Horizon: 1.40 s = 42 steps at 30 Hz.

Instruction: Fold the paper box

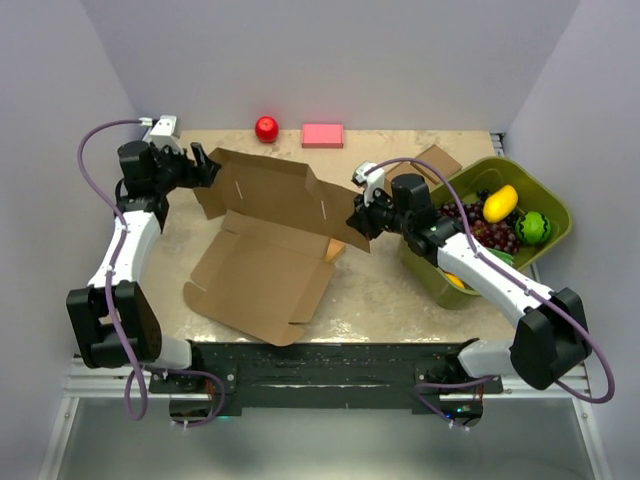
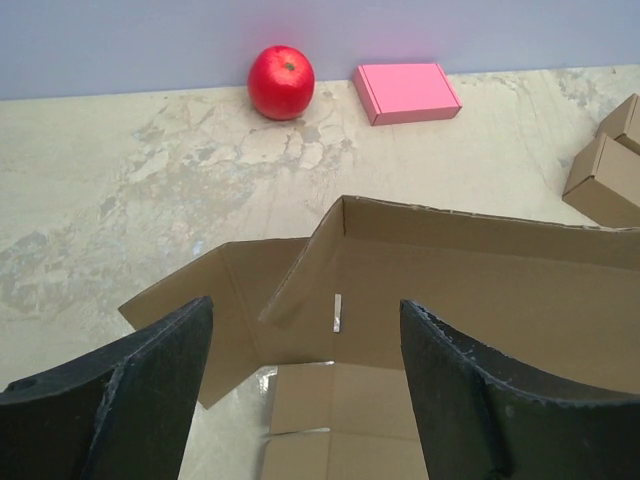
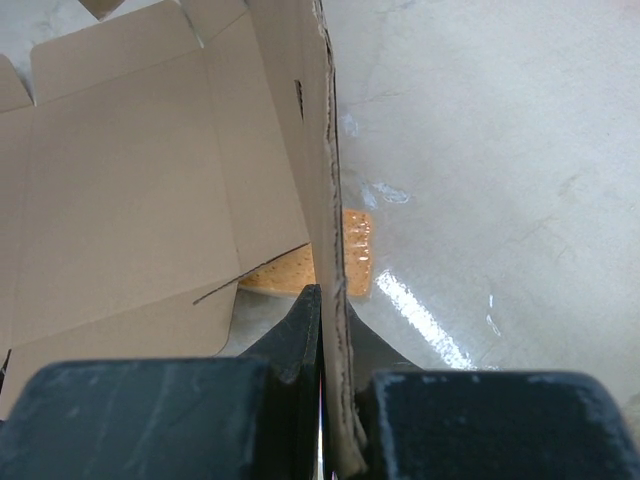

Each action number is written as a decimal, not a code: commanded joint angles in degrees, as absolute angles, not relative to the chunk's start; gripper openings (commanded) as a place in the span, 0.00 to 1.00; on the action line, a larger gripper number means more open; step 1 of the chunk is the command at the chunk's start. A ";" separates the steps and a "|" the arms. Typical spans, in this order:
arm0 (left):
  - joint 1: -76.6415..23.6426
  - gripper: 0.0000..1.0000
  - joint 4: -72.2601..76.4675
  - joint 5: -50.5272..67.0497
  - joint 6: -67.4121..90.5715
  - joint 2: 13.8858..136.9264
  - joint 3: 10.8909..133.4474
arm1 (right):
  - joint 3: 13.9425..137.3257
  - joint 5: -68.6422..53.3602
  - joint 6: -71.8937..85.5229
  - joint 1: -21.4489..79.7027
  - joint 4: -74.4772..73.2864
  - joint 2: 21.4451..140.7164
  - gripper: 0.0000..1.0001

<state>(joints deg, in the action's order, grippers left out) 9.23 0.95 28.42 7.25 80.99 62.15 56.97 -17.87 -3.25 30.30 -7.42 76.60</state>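
The paper box (image 1: 265, 255) is a large brown die-cut cardboard sheet, its front part flat on the table and its back panel (image 1: 280, 195) raised. My right gripper (image 1: 362, 222) is shut on the right edge of that raised panel; in the right wrist view the cardboard edge (image 3: 328, 200) runs straight into the closed jaws. My left gripper (image 1: 205, 165) is open at the panel's far left corner, touching nothing. In the left wrist view the box (image 2: 460, 290) lies between and beyond the two black fingers (image 2: 150, 380).
A red apple (image 1: 266, 128) and a pink flat box (image 1: 322, 135) lie at the back. A small brown closed box (image 1: 432, 165) sits near a green bin (image 1: 550, 205) of fruit at right. An orange sponge (image 3: 310, 265) lies under the sheet.
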 commanded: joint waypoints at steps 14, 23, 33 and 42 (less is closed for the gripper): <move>9.32 0.47 10.37 32.61 8.09 83.32 63.11 | 58.53 -24.17 -3.87 30.67 -6.15 78.31 0.00; 9.23 0.43 3.53 23.41 5.89 81.31 63.37 | 60.55 -16.88 -0.44 36.91 -1.42 81.73 0.00; 9.32 0.67 1.23 14.77 6.50 73.57 59.85 | 60.39 -8.71 -2.35 38.50 2.64 87.36 0.00; 9.23 0.80 1.05 15.82 6.77 70.31 59.15 | 56.16 1.49 -6.58 37.01 -1.41 82.89 0.00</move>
<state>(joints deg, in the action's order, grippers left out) 9.23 0.21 16.16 7.27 73.08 60.03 57.80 -5.04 -2.28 38.09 1.21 86.80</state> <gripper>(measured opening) 0.781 0.036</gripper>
